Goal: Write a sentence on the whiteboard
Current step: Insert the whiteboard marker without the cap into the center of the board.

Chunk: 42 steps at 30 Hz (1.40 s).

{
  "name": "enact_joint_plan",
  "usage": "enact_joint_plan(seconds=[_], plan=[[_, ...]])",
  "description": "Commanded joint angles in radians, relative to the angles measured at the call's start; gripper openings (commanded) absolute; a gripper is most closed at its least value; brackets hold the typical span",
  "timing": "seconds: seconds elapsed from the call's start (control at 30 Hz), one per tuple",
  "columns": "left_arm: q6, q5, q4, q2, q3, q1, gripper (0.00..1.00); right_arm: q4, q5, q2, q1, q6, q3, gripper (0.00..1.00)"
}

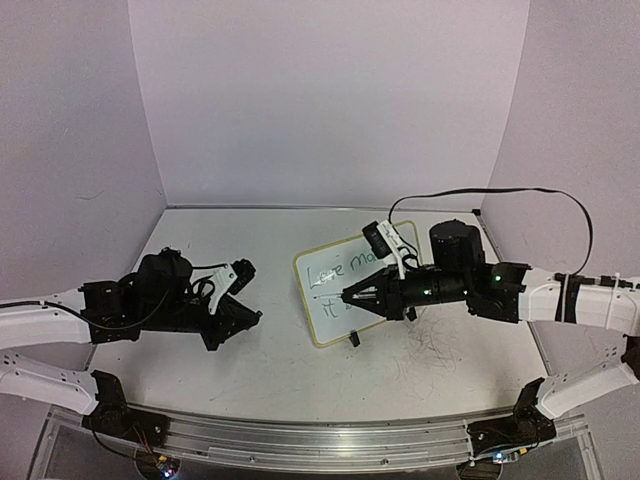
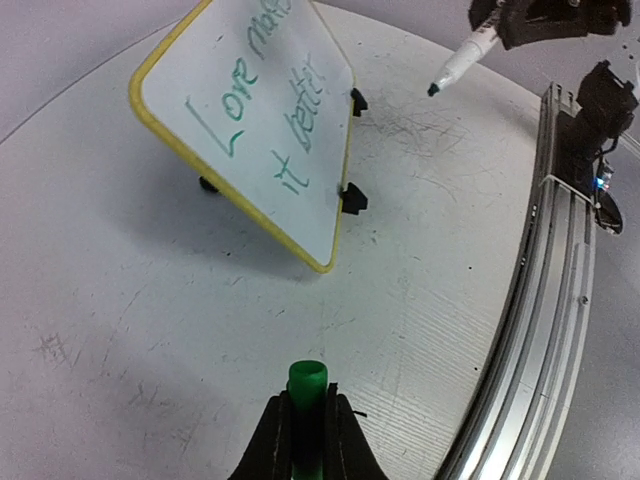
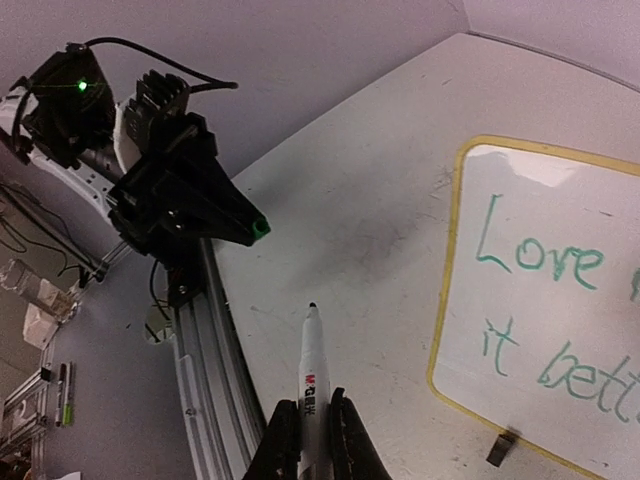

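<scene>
The whiteboard lies at the table's middle, yellow-framed, with green writing "Love ma… it better"; it also shows in the left wrist view and in the right wrist view. My right gripper hovers over the board, shut on a white marker whose uncapped tip points toward the board's left edge. The marker also shows in the left wrist view. My left gripper is left of the board, shut on a green marker cap. The cap shows small in the right wrist view.
An aluminium rail runs along the table's near edge, also seen from the left wrist. A black clip foot sticks out at the board's near edge. Purple walls close the back and sides. A black cable loops above the right arm.
</scene>
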Motion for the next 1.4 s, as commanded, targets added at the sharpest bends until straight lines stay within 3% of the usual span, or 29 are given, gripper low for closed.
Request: enact_joint_plan(seconds=[0.0, 0.43, 1.37], plan=[[0.228, 0.083, 0.131, 0.020, 0.012, -0.035, 0.00, -0.023, -0.188, 0.070, 0.000, -0.028, 0.116, 0.00], [0.377, 0.007, 0.130, 0.093, 0.048, -0.109, 0.00, -0.115, -0.215, 0.234, 0.029, -0.063, 0.255, 0.00], [0.385, -0.016, 0.108, 0.112, 0.056, -0.126, 0.00, -0.161, -0.205, 0.330, 0.076, -0.080, 0.310, 0.00]])
